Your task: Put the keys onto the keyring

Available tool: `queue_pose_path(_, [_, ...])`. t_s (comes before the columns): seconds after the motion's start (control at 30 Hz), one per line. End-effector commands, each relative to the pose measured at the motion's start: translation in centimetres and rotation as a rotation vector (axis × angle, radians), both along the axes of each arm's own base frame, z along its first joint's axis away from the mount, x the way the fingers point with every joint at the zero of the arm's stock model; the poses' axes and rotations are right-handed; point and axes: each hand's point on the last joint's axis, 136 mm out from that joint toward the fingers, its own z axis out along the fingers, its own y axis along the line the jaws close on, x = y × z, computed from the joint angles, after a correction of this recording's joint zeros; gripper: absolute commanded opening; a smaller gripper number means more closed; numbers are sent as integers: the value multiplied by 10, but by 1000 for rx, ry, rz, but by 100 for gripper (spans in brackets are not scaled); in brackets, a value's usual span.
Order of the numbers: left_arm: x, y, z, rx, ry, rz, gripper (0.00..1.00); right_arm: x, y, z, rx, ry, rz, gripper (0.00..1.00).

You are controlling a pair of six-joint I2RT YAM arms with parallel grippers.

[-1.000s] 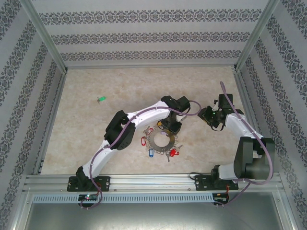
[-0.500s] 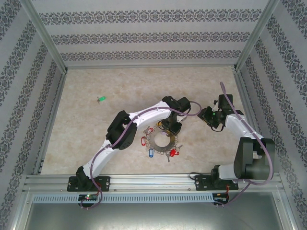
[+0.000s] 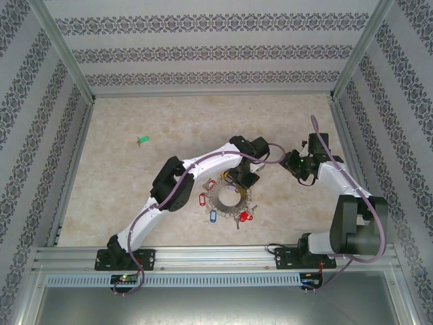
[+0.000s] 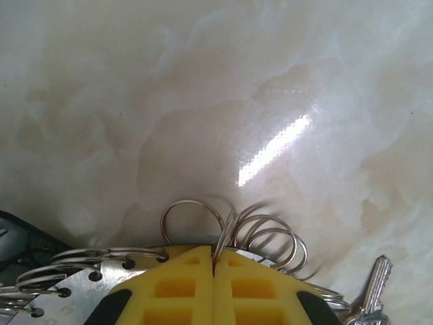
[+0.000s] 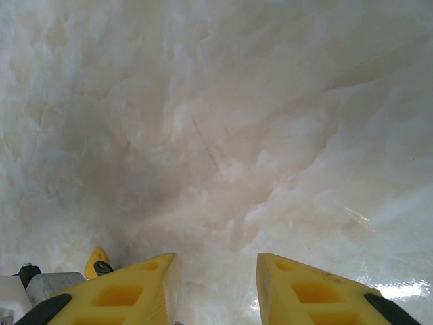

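Your left gripper (image 4: pixel 214 256) had its yellow fingers (image 4: pixel 176 292) pressed flat together. A thin wire loop (image 4: pixel 225 233) ran down into the seam between them, so the gripper was clamped on that loop. More wire loops (image 4: pixel 270 238) fanned out just beside the pinched one. To the left, others were threaded through small holes along the rim of the keyring (image 4: pixel 101 281), a grey metal plate. A bare metal key (image 4: pixel 374 288) lay to the right of the fingers, near the loops. Whether it touched them, you could not tell.

From above, the left gripper (image 3: pixel 241 181) pointed down at the far edge of the keyring (image 3: pixel 218 198). The keyring lay flat on the marbled table (image 3: pixel 122 183), in front of and between the two arm bases. Coloured tags fringed it: a red tag (image 3: pixel 211 184) on its far left side, with a blue tag (image 3: pixel 213 217) and another red tag (image 3: pixel 245 216) on its near side. One key with a green tag (image 3: pixel 142 140) lay alone, well apart, towards the far left of the table.

Your right gripper (image 5: pixel 216 274) had its yellow fingers (image 5: pixel 135 292) standing apart with nothing between them and bare table (image 5: pixel 216 135) beneath. From above, the right gripper (image 3: pixel 292 164) hung to the right of the keyring, near the left gripper but clear of it.
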Motion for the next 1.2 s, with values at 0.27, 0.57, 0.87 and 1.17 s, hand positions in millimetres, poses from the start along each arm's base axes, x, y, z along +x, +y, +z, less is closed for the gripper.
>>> queue_pose_path(0.27, [-12, -16, 40, -450, 7, -185, 0, -13, 38, 44, 47, -310, 349, 39])
queue_pose_path(0.57, [-27, -1, 80, -822, -86, -400, 0, -49, 63, 77, -111, -745, 534, 41])
queue_pose_path(0.87, [-25, 27, 121, -997, -312, -526, 0, -82, 126, 103, -123, -1028, 956, 34])
queue_pose_path(1.17, [-41, 53, 155, -1170, -327, -678, 0, -111, 170, 108, -147, -1215, 1246, 43])
